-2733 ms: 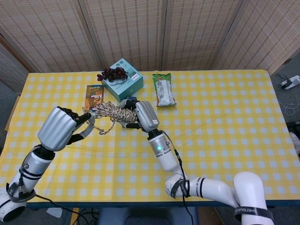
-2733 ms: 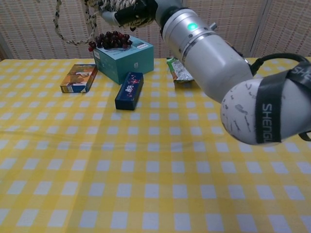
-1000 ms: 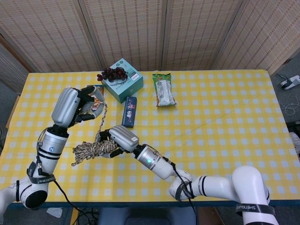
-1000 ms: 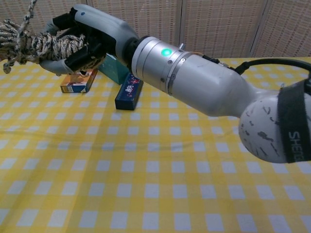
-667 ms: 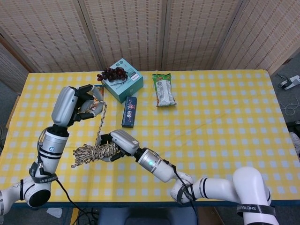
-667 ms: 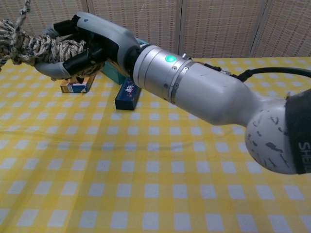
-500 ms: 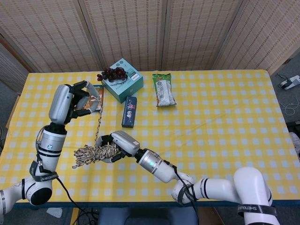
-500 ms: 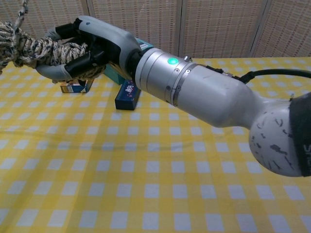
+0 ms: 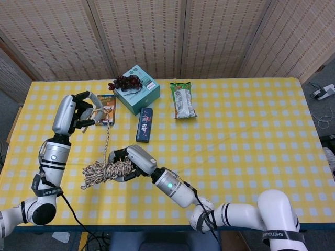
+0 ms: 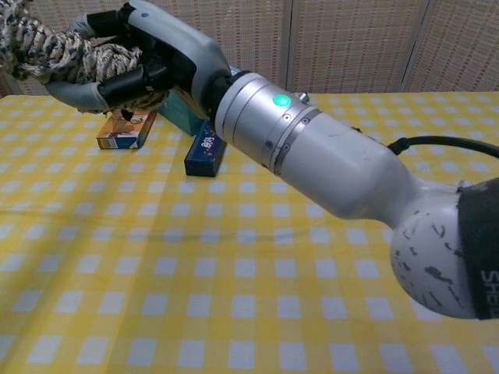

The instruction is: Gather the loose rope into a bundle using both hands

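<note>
Already the right hand point(image 9: 130, 159) has its fingers point(image 10: 129, 82) curled tight round the rope point(image 9: 104, 170) bundle, held up off the table point(image 9: 246, 120). One strand runs taut up to the left hand point(image 9: 78, 114), which holds its end. Pulling the hands further apart could drag coils loose, I judge. How the left fingertips grip is too small to make out, and the chest view crops the bundle's end.

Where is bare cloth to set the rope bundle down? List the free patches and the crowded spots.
Free: the tablecloth right of the snack bag, out to the right edge, and the front strip right of the right robot hand. Crowded: the back left, around the teal box, grapes, dark blue box, small carton and left robot hand.
</note>
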{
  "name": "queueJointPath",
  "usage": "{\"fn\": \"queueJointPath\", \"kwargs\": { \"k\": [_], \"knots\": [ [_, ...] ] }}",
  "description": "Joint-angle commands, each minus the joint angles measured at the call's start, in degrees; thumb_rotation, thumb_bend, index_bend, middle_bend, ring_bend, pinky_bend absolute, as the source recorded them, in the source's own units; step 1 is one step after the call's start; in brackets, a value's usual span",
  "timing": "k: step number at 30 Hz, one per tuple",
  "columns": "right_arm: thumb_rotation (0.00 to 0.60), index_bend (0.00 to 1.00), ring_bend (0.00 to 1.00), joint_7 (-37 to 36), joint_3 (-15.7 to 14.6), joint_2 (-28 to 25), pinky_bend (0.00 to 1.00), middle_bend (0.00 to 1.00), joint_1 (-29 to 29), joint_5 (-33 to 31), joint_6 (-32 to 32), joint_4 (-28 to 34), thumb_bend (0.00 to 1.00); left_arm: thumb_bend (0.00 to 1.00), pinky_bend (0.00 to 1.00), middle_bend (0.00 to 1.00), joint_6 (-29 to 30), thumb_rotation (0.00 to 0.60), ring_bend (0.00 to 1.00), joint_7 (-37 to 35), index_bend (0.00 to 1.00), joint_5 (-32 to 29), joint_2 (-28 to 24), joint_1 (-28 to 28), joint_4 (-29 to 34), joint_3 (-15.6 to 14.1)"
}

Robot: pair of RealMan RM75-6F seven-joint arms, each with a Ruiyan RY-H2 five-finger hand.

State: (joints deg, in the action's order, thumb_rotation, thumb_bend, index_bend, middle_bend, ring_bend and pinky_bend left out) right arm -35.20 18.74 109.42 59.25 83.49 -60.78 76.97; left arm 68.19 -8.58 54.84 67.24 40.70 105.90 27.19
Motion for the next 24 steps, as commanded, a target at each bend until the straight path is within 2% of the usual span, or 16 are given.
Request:
{"fn": "queueJointPath", "kwargs": {
  "k": [1,12,24],
  "knots": [
    [0.6,0.94,0.57,0.2,0.3,1.1,0.63,0.74,-0.5,0.2,-1.4,-0.8,0.23,0.4,1.0,1.0,-1.8,0.6,0.99,1.0,0.74,-2.7,-0.2,-0.1,-0.7,-0.8],
    [0.6,0.94,0.58,-0.9,2.6,6.2,0.66,0.74,-1.2,1.9,-9.1,-5.2,0.22,0.4,1.0,1.0,-6.5,0.6,0.98,3.4,0.74,-7.8,-0.8,-0.4,-4.2,-2.9],
    [0.6,0.94,0.58,-0.1,5.9,9.5,0.66,0.74,-1.2,1.8,-14.4,-8.6,0.22,0.4,1.0,1.0,-9.2,0.6,0.98,5.8,0.74,-7.7,-2.0,-1.9,-5.8,-6.6]
  ]
}}
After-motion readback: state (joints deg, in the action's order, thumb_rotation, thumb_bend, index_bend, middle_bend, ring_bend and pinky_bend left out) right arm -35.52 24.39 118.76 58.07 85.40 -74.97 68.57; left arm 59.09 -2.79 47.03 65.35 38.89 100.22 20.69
